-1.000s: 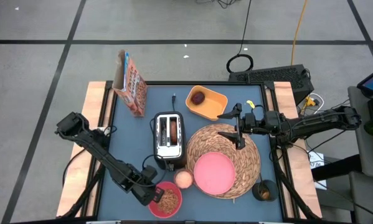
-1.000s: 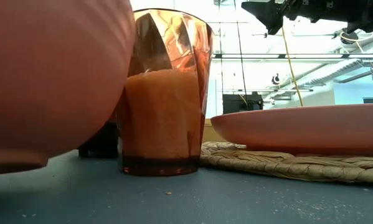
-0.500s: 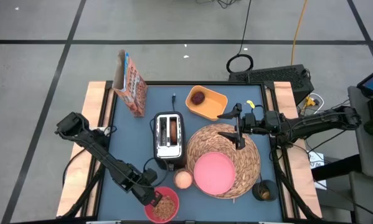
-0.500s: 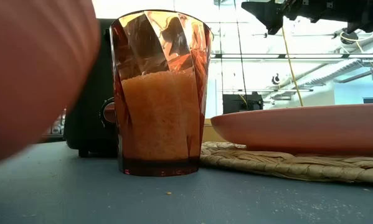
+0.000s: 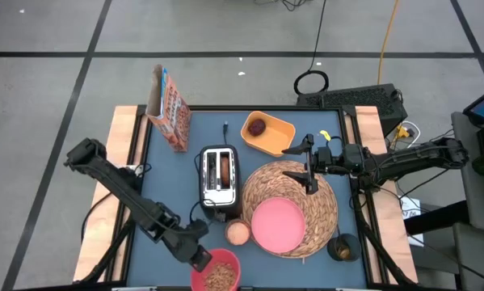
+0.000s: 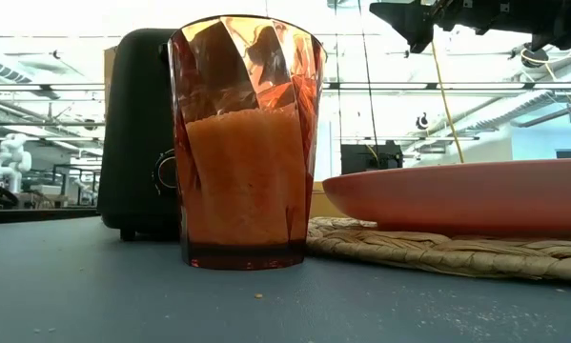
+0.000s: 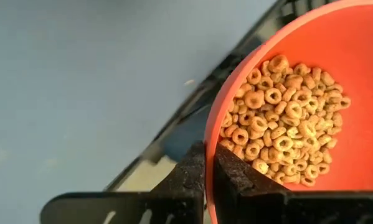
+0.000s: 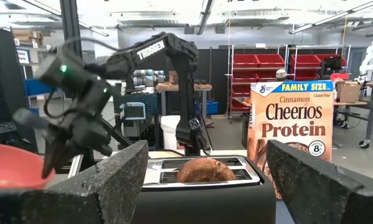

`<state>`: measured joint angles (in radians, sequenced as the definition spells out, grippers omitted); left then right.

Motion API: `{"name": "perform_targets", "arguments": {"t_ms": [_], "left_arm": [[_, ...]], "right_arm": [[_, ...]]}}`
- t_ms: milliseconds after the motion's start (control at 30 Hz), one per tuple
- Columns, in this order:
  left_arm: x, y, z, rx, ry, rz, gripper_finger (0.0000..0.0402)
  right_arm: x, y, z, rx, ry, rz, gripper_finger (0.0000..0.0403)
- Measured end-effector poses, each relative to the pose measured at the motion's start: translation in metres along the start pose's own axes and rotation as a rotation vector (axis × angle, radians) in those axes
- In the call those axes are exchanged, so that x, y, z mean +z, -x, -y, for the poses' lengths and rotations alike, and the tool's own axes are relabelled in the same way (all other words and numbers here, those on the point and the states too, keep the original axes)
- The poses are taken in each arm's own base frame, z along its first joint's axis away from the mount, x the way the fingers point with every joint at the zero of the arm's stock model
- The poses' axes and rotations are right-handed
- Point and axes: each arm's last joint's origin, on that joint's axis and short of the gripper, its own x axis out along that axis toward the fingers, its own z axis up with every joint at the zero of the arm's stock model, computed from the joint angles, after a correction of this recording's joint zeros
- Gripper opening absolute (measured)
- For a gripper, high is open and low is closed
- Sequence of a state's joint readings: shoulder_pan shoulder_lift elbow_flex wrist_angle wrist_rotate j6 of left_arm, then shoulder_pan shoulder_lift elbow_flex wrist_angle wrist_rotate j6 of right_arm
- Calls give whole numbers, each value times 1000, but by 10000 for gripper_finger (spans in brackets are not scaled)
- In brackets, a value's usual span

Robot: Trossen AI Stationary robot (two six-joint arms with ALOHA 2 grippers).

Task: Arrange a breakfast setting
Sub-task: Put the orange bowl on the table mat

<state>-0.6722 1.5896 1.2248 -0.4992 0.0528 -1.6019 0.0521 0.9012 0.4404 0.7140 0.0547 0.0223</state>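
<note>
My left gripper point(image 5: 199, 259) is shut on a pink bowl point(image 5: 217, 273) of cereal rings at the table's near edge. The bowl also shows in the left wrist view point(image 7: 298, 106). A flat pink plate point(image 5: 277, 225) lies on the round straw placemat point(image 5: 306, 190). Brown bread point(image 5: 220, 170) sticks up from a slot of the black toaster point(image 5: 219, 194). A dark-red fruit point(image 5: 258, 127) lies in a yellow dish point(image 5: 275, 137). My right gripper point(image 5: 306, 164) is open and empty over the placemat's far part. My left gripper pinches the bowl's rim point(image 7: 208, 163) on the side toward the table's left. One finger point(image 7: 236, 183) is inside the bowl and one point(image 7: 187, 180) is outside. The bowl is lifted clear of the table, open side up, with the cereal in it.
A glass of orange juice point(image 5: 238, 233) stands between the bowl and the plate, just near of the toaster. A cereal box point(image 5: 169, 109) stands at the far left. A small dark cup point(image 5: 343, 247) stands at the near right, beside the placemat.
My left gripper has carried the bowl up and toward the table's near edge. The bowl filled the left of the low view a second ago and is now out of that view. The right arm has kept still.
</note>
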Motion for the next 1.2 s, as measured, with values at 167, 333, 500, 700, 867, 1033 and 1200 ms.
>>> {"name": "perform_targets", "arguments": {"t_ms": [167,333,500,700,867,1033,1200], "left_arm": [[25,22,26,-100,-43,72,8],[61,47,48,-187,-114,168,8],[101,74,60,-244,-178,259,8],[149,96,51,-257,-178,303,8],[186,110,29,-191,-117,326,8],[217,126,9,-146,-86,387,8],[241,142,-7,-121,-73,457,8]], "right_arm": [[0,0,0,0,0,2,320],[5,2,0,5,-2,33,320],[16,11,0,6,-5,87,320],[31,25,1,6,-8,156,320],[36,33,1,3,-8,155,320],[36,38,1,1,3,133,320],[36,39,1,1,5,126,320]]}}
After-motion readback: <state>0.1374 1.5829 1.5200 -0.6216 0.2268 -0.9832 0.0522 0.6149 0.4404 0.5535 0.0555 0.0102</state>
